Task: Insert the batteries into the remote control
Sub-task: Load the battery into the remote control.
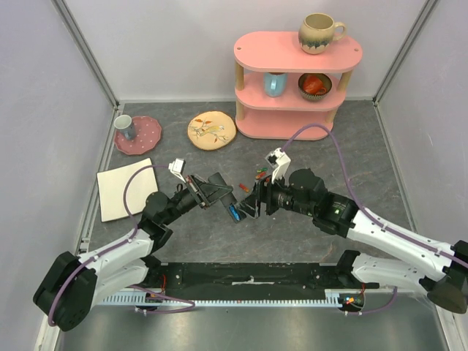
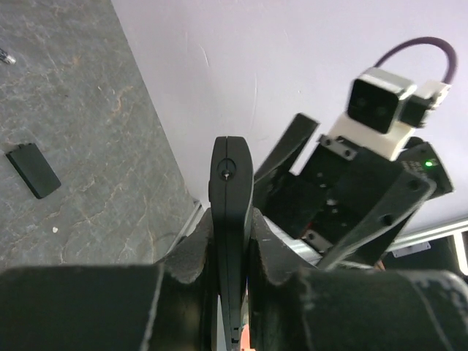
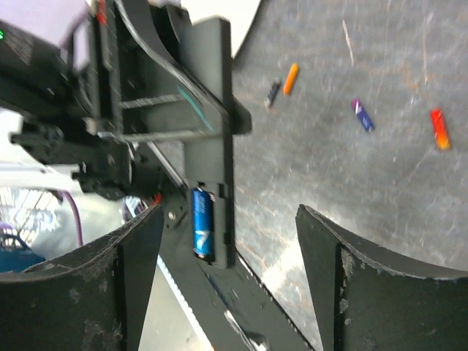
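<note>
Left gripper [image 2: 231,252] pinched the slim black remote control [image 2: 231,183] by its edges, in the air over the table [image 1: 183,238] middle. Its open compartment [image 3: 217,216] held one blue battery [image 3: 202,228], and the right gripper [image 3: 228,227] faced it with jaws spread wide. Orange, red and purple batteries [image 3: 291,78] lay loose on the table.

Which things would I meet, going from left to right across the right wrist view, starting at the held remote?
remote control with a blue battery seated in it → dark battery → orange battery → purple battery → red battery
</note>
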Controlling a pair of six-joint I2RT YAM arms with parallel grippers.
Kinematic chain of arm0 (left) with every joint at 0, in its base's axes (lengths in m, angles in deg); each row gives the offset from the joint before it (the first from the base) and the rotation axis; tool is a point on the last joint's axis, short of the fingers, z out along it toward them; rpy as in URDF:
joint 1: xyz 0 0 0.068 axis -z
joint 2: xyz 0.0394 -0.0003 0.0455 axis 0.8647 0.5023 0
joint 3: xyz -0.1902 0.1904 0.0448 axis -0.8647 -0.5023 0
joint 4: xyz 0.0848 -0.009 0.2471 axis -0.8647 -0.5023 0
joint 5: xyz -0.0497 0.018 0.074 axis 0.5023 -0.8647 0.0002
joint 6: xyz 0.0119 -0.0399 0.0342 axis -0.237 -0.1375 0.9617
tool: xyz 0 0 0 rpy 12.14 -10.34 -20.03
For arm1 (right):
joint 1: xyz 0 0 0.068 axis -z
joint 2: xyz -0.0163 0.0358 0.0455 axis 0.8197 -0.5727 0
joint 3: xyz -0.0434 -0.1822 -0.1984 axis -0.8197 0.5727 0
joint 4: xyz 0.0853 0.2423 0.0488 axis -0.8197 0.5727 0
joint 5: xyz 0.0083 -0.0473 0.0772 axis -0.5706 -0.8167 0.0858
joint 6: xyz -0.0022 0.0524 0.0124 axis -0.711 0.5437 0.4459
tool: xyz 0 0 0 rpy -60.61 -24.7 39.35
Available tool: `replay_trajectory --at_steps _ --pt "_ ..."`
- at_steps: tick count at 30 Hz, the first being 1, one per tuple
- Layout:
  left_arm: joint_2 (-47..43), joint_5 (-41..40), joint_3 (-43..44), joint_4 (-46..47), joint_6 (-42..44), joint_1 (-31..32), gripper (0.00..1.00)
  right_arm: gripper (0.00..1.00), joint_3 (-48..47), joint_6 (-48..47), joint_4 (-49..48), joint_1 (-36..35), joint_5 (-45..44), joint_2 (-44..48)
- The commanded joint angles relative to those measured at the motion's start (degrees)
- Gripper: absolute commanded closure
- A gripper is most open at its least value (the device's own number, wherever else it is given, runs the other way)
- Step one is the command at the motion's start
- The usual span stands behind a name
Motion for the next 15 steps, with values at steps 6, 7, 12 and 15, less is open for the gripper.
replay_trajectory --at_steps 6,7,12,15 --pt "2.73 7.22 1.26 8.94 -2.03 -0.43 0.98 0.25 7.81 3.01 -11.12 0.10 9.41 -0.14" --pt "2.91 7.39 1.35 9.03 -2.12 -0.43 0.98 0.27 8.08 3.10 -11.64 0.18 9.77 -0.14" --pt "3.53 8.01 1.97 9.82 -2.12 -0.43 0.98 0.27 8.87 3.89 -12.35 0.10 10.56 -0.84" --pt "3.61 8.10 2.14 10.26 -2.20 -0.43 0.98 0.30 9.39 4.16 -12.35 0.10 9.95 -1.28"
